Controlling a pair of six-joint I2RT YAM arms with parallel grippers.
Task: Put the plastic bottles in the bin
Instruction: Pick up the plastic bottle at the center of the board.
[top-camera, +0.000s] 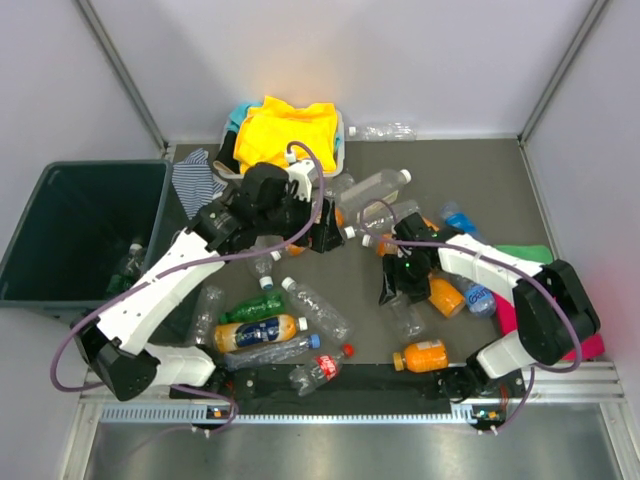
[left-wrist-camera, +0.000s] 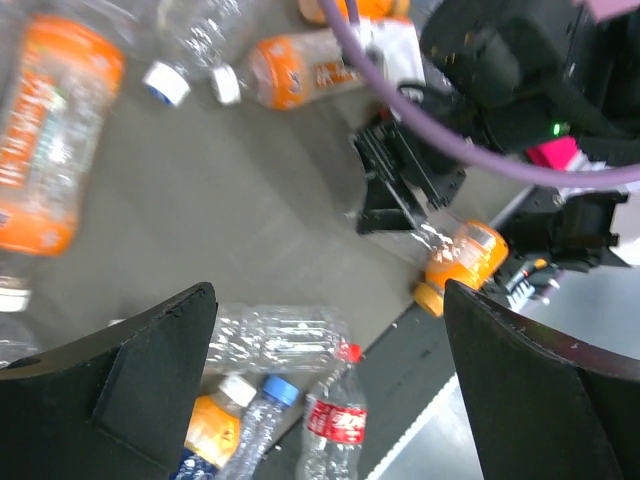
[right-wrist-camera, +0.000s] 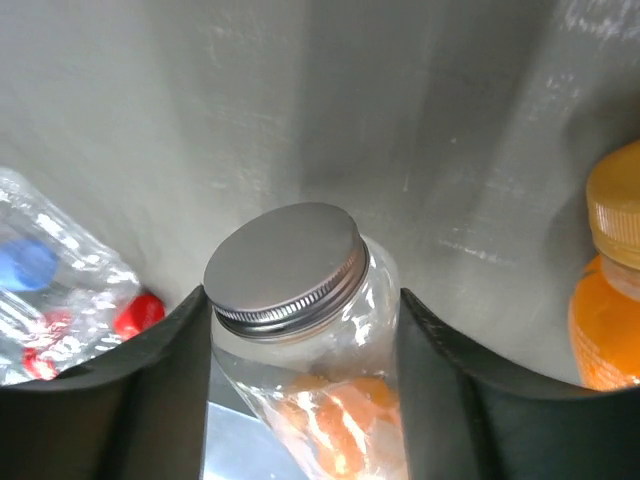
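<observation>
Several plastic bottles lie scattered on the dark mat: an orange one, a green one, a red-labelled one and clear ones. The dark green bin stands at the far left with a few bottles inside. My left gripper hovers over the middle of the mat, open and empty. My right gripper is shut on a clear bottle with a silver cap. That bottle also shows below the fingers in the top view.
A white tray of yellow cloth stands at the back, a striped cloth beside the bin. A green and a pink item lie at the right edge. Orange bottles lie close to the right arm.
</observation>
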